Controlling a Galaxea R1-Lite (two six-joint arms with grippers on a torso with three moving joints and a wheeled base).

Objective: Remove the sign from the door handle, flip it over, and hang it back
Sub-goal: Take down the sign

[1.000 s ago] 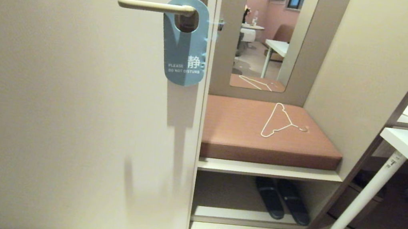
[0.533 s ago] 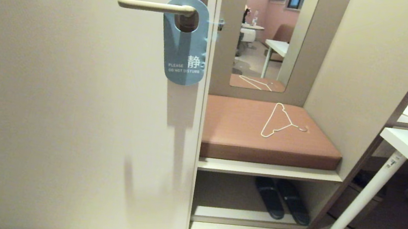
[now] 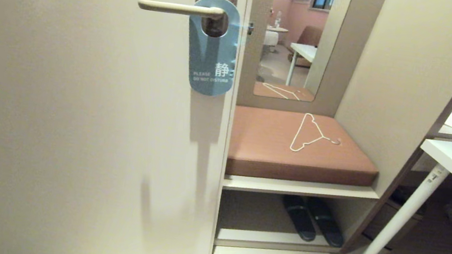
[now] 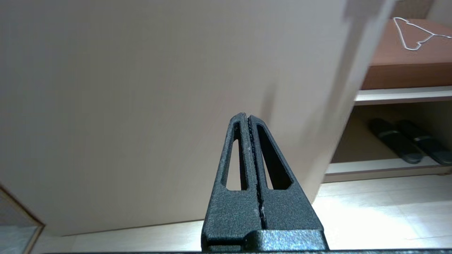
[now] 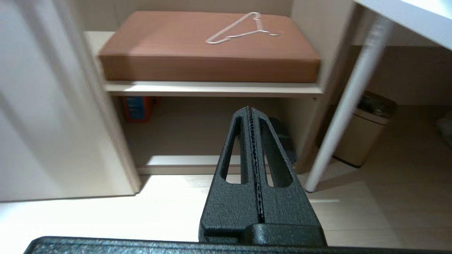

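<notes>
Pretty clearly a hotel room: do-not-disturb sign [image 3: 213, 49] on the door handle [image 3: 178, 8], cushioned bench [image 3: 267, 151] with a hanger [image 3: 309, 133], slippers [image 3: 313, 218] underneath, mirror [image 3: 296, 34] behind.

A brown padded bench cushion [image 3: 276, 148] on a cream shelf board [image 3: 297, 188] carries a thin white wire hanger [image 3: 310, 134] lying flat; dark slippers [image 3: 313, 218] rest beneath.

Head view: high, facing the door [image 3: 75, 113] and bench cushion [image 3: 268, 144]. Wrist views: lower, but above the bench cushion; both show the cushion and wire hanger [image 5: 240, 30].
</notes>
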